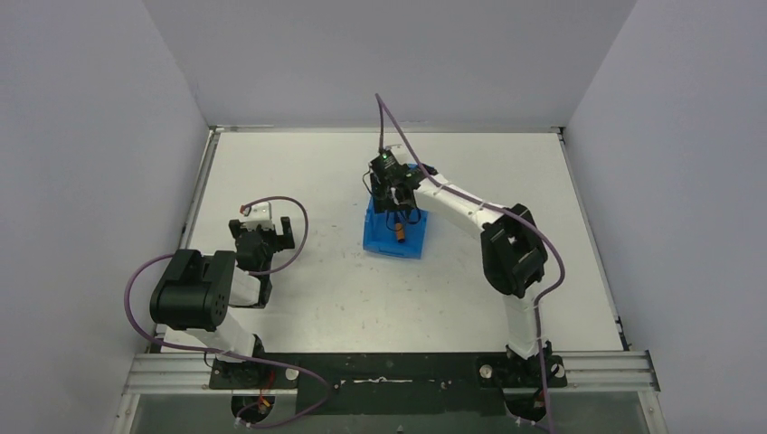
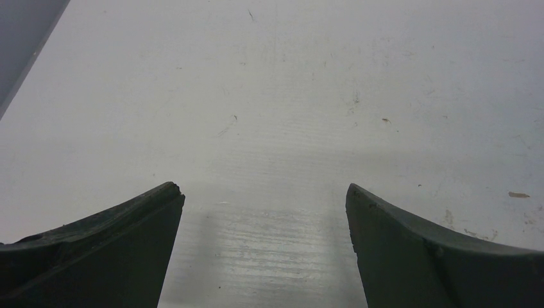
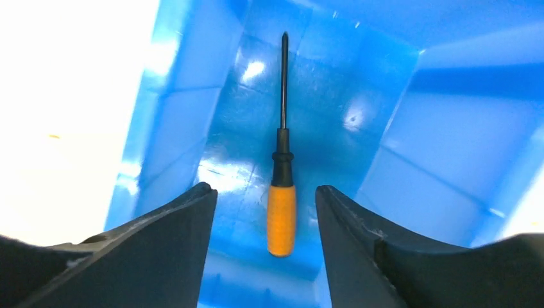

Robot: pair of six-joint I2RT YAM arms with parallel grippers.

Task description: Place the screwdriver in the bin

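Observation:
The blue bin (image 1: 377, 240) stands mid-table. The screwdriver (image 1: 400, 233), with an orange handle and a thin black shaft, lies inside it. In the right wrist view the screwdriver (image 3: 282, 192) lies flat on the floor of the bin (image 3: 398, 147), shaft pointing away from me. My right gripper (image 1: 395, 204) hovers over the bin and is open. In its own view (image 3: 264, 190) its fingers stand on either side of the orange handle with gaps on both sides, not touching it. My left gripper (image 1: 264, 233) is open and empty over the bare table, as its own view (image 2: 264, 187) also shows.
The white table (image 1: 298, 163) is enclosed by grey walls at the back and both sides. The left arm sits folded at the near left, well apart from the bin. A metal rail (image 1: 389, 371) runs along the near edge.

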